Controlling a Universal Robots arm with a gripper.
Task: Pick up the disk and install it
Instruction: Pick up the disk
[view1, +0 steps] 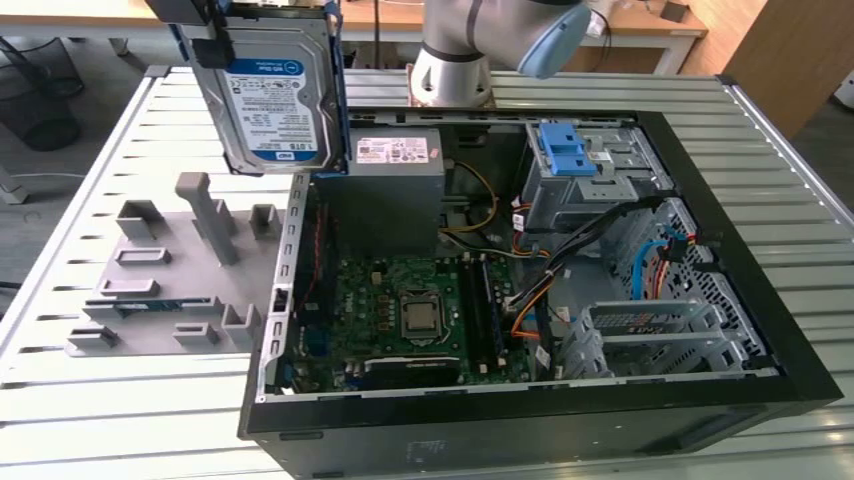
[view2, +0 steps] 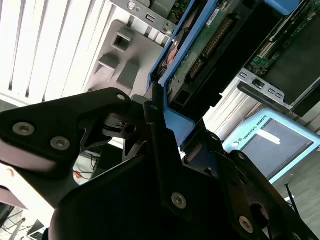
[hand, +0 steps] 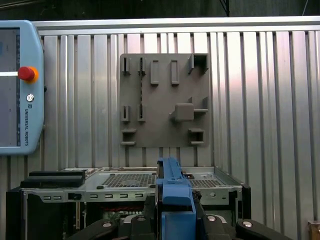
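Aloft, the disk (view1: 274, 100) between the fingers (view2: 159, 142), above the table (view1: 94, 410).

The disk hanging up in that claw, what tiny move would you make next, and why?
Probably carry it, at this height, toward the exterior view's right. The claw is shut on the disk, which hangs raised near the grey fixture plate, beside the open computer case; the drive cage with blue tabs sits in the case further to that right.
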